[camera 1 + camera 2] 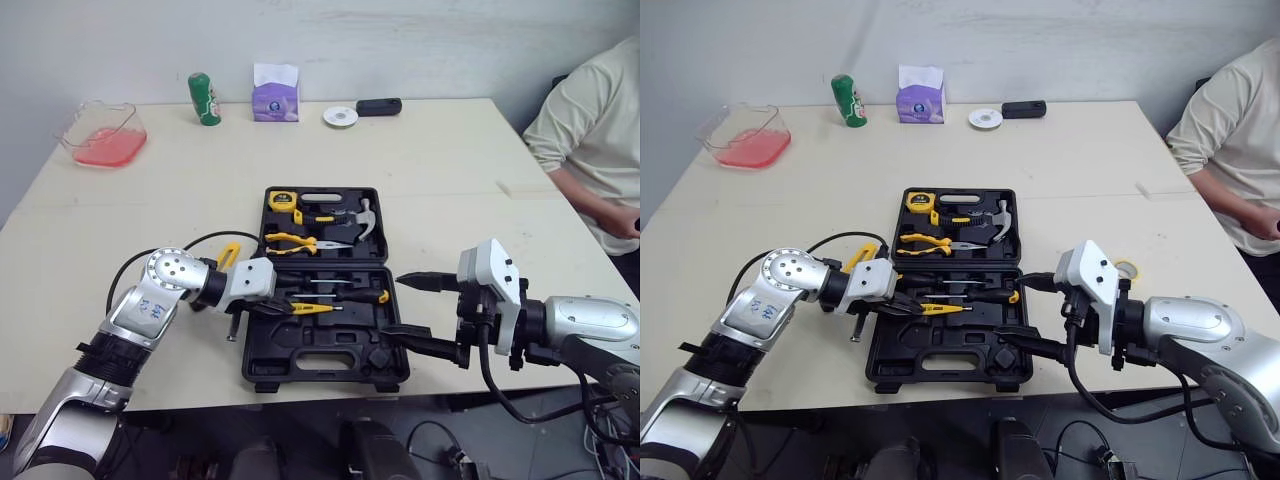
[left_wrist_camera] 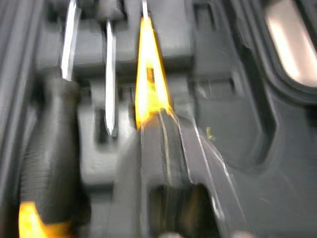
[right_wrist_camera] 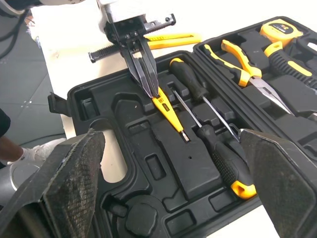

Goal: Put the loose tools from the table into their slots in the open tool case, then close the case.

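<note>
The black tool case (image 1: pixel 320 362) lies open mid-table. Its far half holds pliers (image 1: pixel 295 242), a hammer (image 1: pixel 363 218) and a tape measure (image 1: pixel 280 199). In the near half, two black-handled screwdrivers (image 3: pixel 218 153) lie side by side. Next to them is a small yellow screwdriver (image 3: pixel 171 115), with my left gripper (image 1: pixel 283 308) shut on its handle end. My right gripper (image 1: pixel 415 312) stands open at the case's right edge, holding nothing. A yellow utility knife (image 1: pixel 228 254) lies loose on the table left of the case.
A person (image 1: pixel 590 130) sits at the table's right side. A yellow tape roll (image 1: pixel 1127 270) lies right of the case. Along the far edge stand a clear container with red contents (image 1: pixel 103 135), a green can (image 1: pixel 205 99), a tissue pack (image 1: pixel 275 95), a disc (image 1: pixel 340 116) and a black object (image 1: pixel 379 106).
</note>
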Motion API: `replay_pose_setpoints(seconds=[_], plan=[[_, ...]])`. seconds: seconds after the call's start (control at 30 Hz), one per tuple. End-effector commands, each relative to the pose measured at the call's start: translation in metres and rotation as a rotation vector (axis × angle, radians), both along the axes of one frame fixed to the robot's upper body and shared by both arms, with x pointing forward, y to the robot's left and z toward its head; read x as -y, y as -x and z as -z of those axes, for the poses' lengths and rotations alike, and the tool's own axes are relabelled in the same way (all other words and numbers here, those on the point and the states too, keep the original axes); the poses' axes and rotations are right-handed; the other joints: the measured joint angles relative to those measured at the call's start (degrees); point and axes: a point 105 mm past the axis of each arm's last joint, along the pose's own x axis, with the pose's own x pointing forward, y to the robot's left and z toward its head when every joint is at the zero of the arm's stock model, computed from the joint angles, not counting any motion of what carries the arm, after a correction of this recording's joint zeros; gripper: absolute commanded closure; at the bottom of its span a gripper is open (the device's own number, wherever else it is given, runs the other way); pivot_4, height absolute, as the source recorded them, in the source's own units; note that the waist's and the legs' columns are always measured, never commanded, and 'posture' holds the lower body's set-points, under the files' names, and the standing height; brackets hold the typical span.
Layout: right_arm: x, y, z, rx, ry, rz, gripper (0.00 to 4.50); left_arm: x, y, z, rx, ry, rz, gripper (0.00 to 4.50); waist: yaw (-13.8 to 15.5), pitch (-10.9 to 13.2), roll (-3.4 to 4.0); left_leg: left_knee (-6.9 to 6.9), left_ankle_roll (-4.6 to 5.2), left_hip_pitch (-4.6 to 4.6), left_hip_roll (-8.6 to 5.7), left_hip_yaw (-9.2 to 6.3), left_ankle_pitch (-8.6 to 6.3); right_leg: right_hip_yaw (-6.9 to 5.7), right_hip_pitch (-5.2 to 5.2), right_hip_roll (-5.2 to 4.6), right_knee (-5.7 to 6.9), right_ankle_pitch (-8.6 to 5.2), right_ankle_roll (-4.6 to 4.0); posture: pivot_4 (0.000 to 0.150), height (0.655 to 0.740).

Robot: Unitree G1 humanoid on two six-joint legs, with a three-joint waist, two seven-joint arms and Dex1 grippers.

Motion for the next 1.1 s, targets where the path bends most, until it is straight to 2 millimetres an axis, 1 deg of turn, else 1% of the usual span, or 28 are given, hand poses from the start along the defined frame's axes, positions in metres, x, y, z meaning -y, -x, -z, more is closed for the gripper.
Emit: replay_pose_setpoints(seconds=[0.03,0.23,0.3,0.4,0.43,0.53,0.57,0.63,0.7,0.73,0.83,0.97,1.1], plan=[[-0.001,0.002,-0.007,0.04,-0.001,-0.011,0.0,-0.029,0.008,0.046,-0.145,-0.19,-0.084,4.48,0.0,-0.1,0.06,-0.07,-0.01,0.01,0.0,0.01,0.01,0.0,0.0,0.0,0.0,-0.01,-0.02,0.15,0.74],[0.0,0.002,-0.006,0.04,0.0,-0.01,0.0,-0.035,0.006,0.043,-0.142,-0.196,-0.113,4.48,0.0,-0.2,0.11,-0.39,-0.13,0.06,-0.01,0.03,0.13,0.04,0.0,0.03,0.01,-0.05,-0.09,0.15,0.74],[-0.001,0.003,-0.005,0.039,0.001,-0.01,0.0,-0.04,0.002,0.04,-0.134,-0.202,-0.133,4.48,-0.1,-0.2,0.11,-0.44,-0.15,0.07,0.0,0.03,0.14,0.06,0.0,0.06,0.02,-0.06,-0.11,0.15,0.74],[-0.001,0.004,-0.004,0.039,0.0,-0.012,0.0,-0.039,-0.001,0.029,-0.147,-0.148,-0.143,4.48,-0.2,-0.2,0.11,-0.48,-0.18,0.07,0.02,0.03,0.16,0.07,0.0,0.09,0.04,-0.08,-0.14,0.15,0.74],[-0.001,0.004,-0.004,0.04,-0.001,-0.013,0.0,-0.037,-0.001,0.024,-0.154,-0.125,-0.143,4.48,-0.2,-0.2,0.11,-0.48,-0.19,0.07,0.03,0.03,0.16,0.06,-0.01,0.1,0.05,-0.08,-0.15,0.15,0.74],[-0.002,0.004,-0.004,0.042,-0.002,-0.014,0.0,-0.012,0.007,-0.012,-0.18,0.05,-0.034,4.48,-0.3,-0.2,0.1,-0.48,-0.21,0.06,0.05,0.03,0.17,0.06,-0.07,0.13,0.07,-0.09,-0.16,0.15,0.74],[-0.002,0.004,-0.004,0.042,-0.002,-0.014,0.0,-0.004,0.01,-0.023,-0.187,0.101,-0.009,4.48,-0.3,-0.1,0.06,-0.47,-0.28,0.04,0.05,0.03,0.21,0.06,-0.24,0.13,0.09,-0.09,-0.17,0.15,0.74],[-0.002,0.004,-0.004,0.042,-0.003,-0.014,0.0,0.003,0.011,-0.033,-0.197,0.15,0.009,4.48,0.0,0.1,0.0,-0.46,-0.62,-0.09,0.03,0.0,0.41,0.05,-0.35,0.13,0.08,-0.09,-0.16,0.15,0.74],[-0.002,0.004,-0.004,0.043,-0.002,-0.012,0.0,0.01,0.011,-0.042,-0.194,0.195,0.027,4.48,0.1,0.3,-0.11,-0.46,-0.61,-0.16,0.03,-0.01,0.4,0.04,-0.37,0.11,0.01,-0.09,-0.15,0.15,0.74],[-0.002,0.004,-0.004,0.043,-0.002,-0.011,0.0,0.014,0.008,-0.044,-0.185,0.209,0.017,4.48,0.2,0.3,-0.15,-0.46,-0.61,-0.19,0.02,-0.01,0.4,0.04,-0.36,0.1,-0.03,-0.09,-0.14,0.15,0.74],[-0.003,0.004,-0.005,0.044,-0.005,-0.01,0.0,0.022,0.003,-0.042,-0.158,0.222,0.016,4.48,0.2,0.3,-0.17,-0.44,-0.52,-0.32,-0.03,-0.06,0.36,0.0,-0.33,0.07,-0.29,-0.01,0.0,0.15,0.74],[-0.003,0.005,-0.005,0.044,-0.007,-0.007,0.0,0.028,-0.007,-0.023,-0.116,0.169,-0.015,4.48,0.1,0.3,-0.17,-0.44,-0.4,-0.39,-0.08,0.0,0.29,0.02,-0.35,0.0,-0.42,0.03,0.08,0.15,0.74],[-0.003,0.005,-0.005,0.046,-0.007,-0.003,0.0,0.03,-0.012,-0.011,-0.106,0.135,-0.023,4.48,0.1,0.4,-0.22,-0.44,-0.39,-0.37,-0.06,0.01,0.29,0.0,-0.35,0.02,-0.42,0.04,0.09,0.15,0.74]])
